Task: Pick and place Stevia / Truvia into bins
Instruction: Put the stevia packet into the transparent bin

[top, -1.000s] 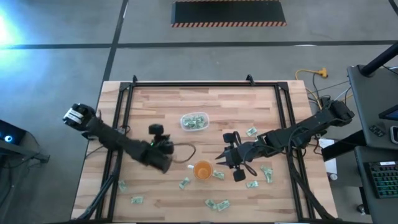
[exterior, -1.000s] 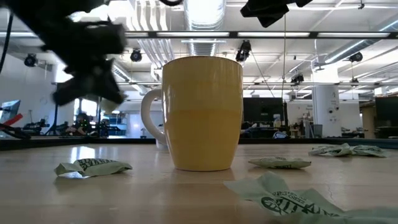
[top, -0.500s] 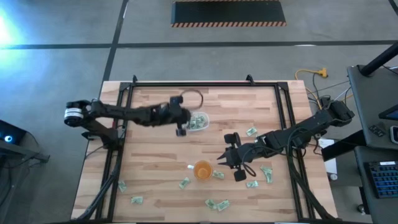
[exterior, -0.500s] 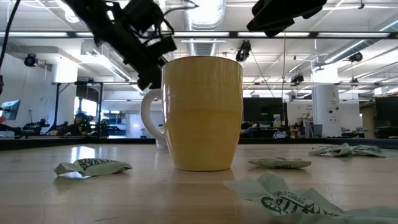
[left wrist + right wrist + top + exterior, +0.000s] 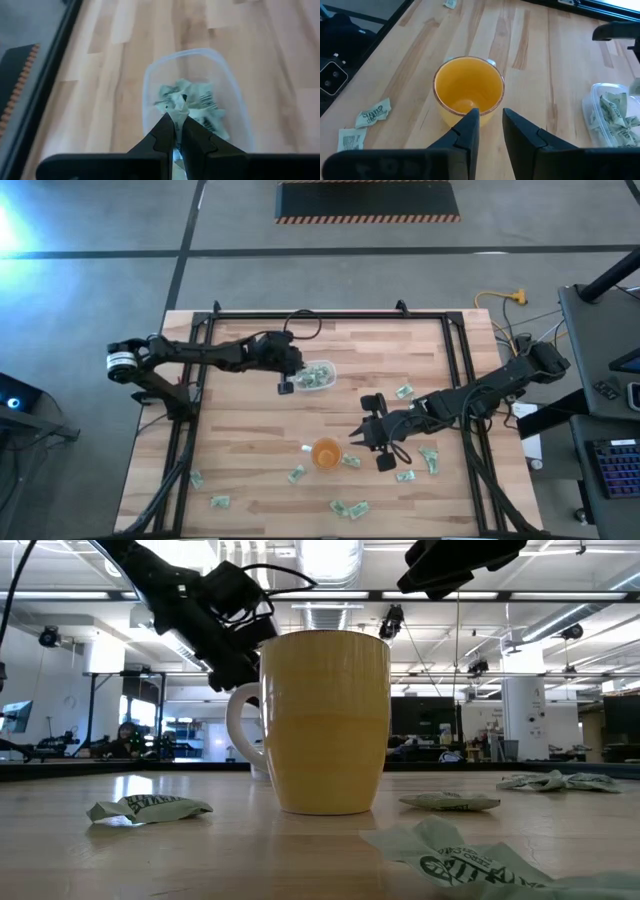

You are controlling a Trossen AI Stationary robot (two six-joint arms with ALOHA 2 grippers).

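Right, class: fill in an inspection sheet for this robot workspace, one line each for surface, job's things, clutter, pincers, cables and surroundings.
Surface: wooden table in a black frame.
Job's things: clear tub holding several sachets; loose sachets scattered along the table's near and right parts.
Clutter: orange cup, upright, nothing seen inside.
Pincers: left pincer over the tub, shut on a sachet; right pincer hovers beside the cup, fingers apart, holding nothing.
Cables: looped cable on the left arm; yellow cord on the floor.
Surroundings: concrete floor with a striped mat; desk with keyboard at right.
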